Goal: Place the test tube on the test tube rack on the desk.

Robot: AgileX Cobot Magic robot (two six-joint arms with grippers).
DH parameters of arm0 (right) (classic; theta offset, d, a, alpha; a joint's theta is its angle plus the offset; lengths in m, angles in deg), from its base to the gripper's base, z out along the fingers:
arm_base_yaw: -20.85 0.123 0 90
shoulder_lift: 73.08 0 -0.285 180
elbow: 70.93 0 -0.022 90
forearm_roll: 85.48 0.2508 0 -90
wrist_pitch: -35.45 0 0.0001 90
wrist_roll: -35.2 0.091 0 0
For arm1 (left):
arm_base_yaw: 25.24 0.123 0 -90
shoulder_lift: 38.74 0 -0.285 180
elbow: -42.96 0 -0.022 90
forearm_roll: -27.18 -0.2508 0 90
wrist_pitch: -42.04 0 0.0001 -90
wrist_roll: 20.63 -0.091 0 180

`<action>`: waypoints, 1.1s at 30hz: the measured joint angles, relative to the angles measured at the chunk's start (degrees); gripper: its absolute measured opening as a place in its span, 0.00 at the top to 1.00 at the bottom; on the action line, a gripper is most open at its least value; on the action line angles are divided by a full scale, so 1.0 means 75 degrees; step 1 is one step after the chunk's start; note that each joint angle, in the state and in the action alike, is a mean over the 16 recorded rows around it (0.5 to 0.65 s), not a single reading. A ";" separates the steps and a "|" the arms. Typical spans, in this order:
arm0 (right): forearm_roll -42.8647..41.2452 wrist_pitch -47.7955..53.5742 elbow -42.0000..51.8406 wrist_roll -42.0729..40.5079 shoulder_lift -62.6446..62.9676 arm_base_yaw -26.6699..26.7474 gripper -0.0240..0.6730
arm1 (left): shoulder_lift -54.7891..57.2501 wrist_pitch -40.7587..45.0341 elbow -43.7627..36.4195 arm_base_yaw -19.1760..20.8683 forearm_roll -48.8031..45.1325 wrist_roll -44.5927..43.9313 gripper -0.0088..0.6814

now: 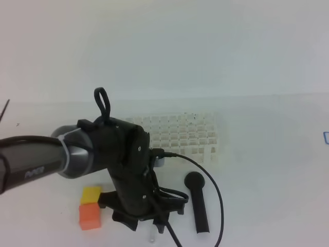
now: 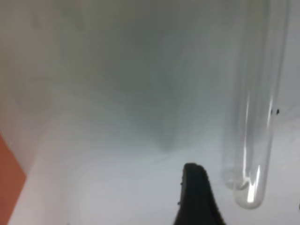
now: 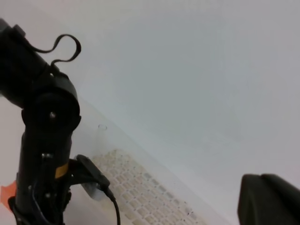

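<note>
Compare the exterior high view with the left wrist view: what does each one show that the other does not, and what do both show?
Only the exterior high view shows the rack, the black stick, the yellow block and the left arm bending over the desk.

Only the left wrist view shows the tube close up: clear, round closed end lowest in the picture, beside one black fingertip.

Both show the white desk and the orange block, which is only a sliver at the left edge of the wrist view.

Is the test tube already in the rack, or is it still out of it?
Out. The test tube is near the left jaws over the bare desk, apart from the test tube rack.
</note>
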 joint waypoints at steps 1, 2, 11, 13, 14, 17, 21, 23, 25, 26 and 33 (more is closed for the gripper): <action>0.0000 0.0006 0.0000 0.0001 -0.0003 0.0007 0.97 | 0.0057 -0.0066 0.0000 0.0000 0.0048 -0.0006 0.35; 0.0000 0.0012 0.0000 0.0001 -0.0005 0.0013 0.97 | 0.0112 -0.0130 0.0000 0.0000 0.0093 -0.0012 0.36; 0.0000 0.0064 0.0000 0.0004 -0.0010 0.0042 0.97 | 0.0545 -0.0482 -0.0006 0.0000 0.0278 -0.0124 0.49; 0.0000 0.0074 0.0000 0.0004 -0.0010 0.0042 0.97 | 0.0621 -0.0514 -0.0006 0.0000 0.0288 -0.0189 0.57; 0.0000 0.0077 0.0000 0.0004 -0.0010 0.0042 0.97 | 0.0654 -0.0529 -0.0006 0.0000 0.0291 -0.0222 0.61; 0.0000 0.0088 0.0000 0.0004 -0.0010 0.0042 0.97 | 0.0730 -0.0561 -0.0006 0.0000 0.0309 -0.0323 0.73; 0.0000 0.0098 0.0000 0.0004 -0.0010 0.0042 0.97 | 0.0770 -0.0543 -0.0006 0.0000 0.0315 -0.0455 0.87; 0.0000 0.0101 0.0000 0.0004 -0.0010 0.0042 0.97 | 0.0775 -0.0519 -0.0006 0.0001 0.0314 -0.0507 0.93; 0.0000 0.0104 0.0000 0.0004 -0.0010 0.0042 0.97 | 0.0776 -0.0497 -0.0006 0.0004 0.0313 -0.0545 0.97; 0.0000 0.0106 0.0000 0.0004 -0.0010 0.0042 0.97 | 0.0776 -0.0488 -0.0006 0.0006 0.0311 -0.0559 0.98; 0.0000 0.0109 0.0000 0.0004 -0.0010 0.0042 0.97 | 0.0776 -0.0432 -0.0006 0.0017 0.0295 -0.0566 0.99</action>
